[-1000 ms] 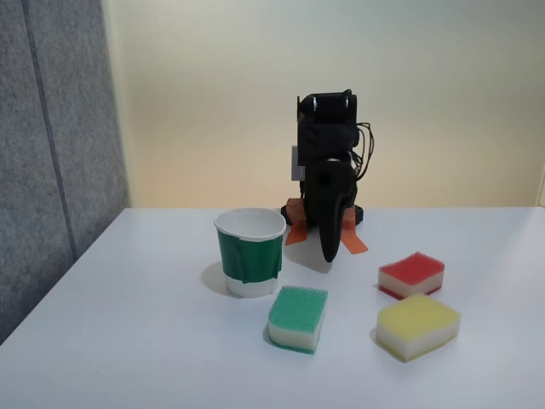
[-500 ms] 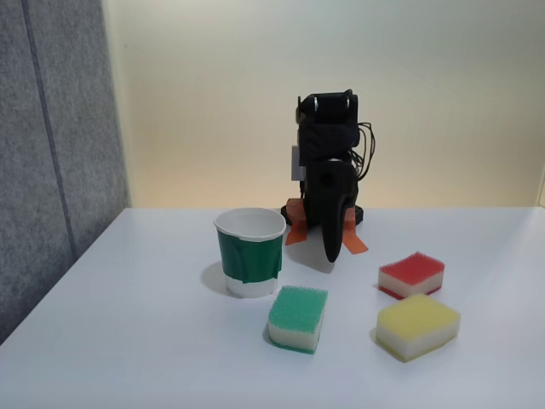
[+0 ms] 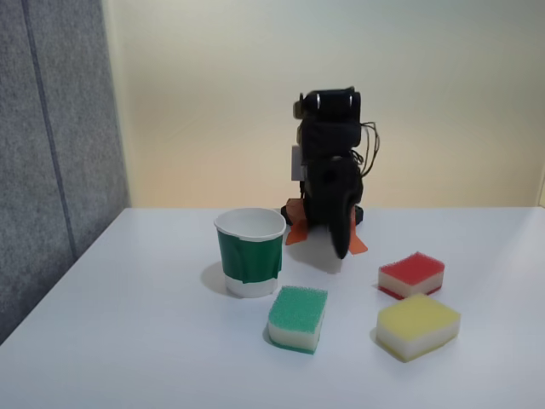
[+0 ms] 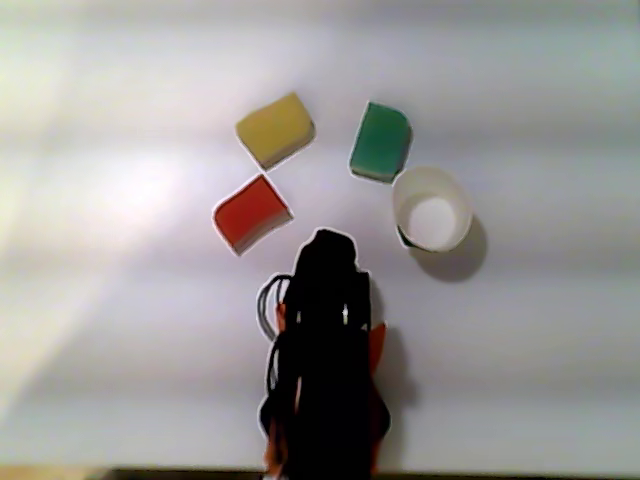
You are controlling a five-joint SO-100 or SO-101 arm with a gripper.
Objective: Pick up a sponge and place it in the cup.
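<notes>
On the white table, the red-topped sponge sits at the right in the fixed view, just behind the yellow-topped sponge and well apart from the green-banded paper cup over on the left. The green-topped sponge lies near the cup's front right, close but not touching as far as the view tells.

The arm is folded up at its base, with the gripper hanging nose-down just above the table, between the cup and the red sponge. It's a black blob in both views, so whether the fingers are spread or closed can't be told. Nothing is in them, though; all three sponges are lying free.

So the step in hand looks like the reach for the red one. To do it well, the arm probably wants to swing toward the right of the fixed view and come down from above, with the fingers opened wider than the sponge's short side. In the other view the red sponge lies at an angle, so the wrist should turn to match. The yellow sponge is the near neighbour, so a straight-down approach is likely safer than sweeping in low. Foam squashes, so a firm pinch at mid-height should hold.

The cup stands upright and empty, mouth clear.
</notes>
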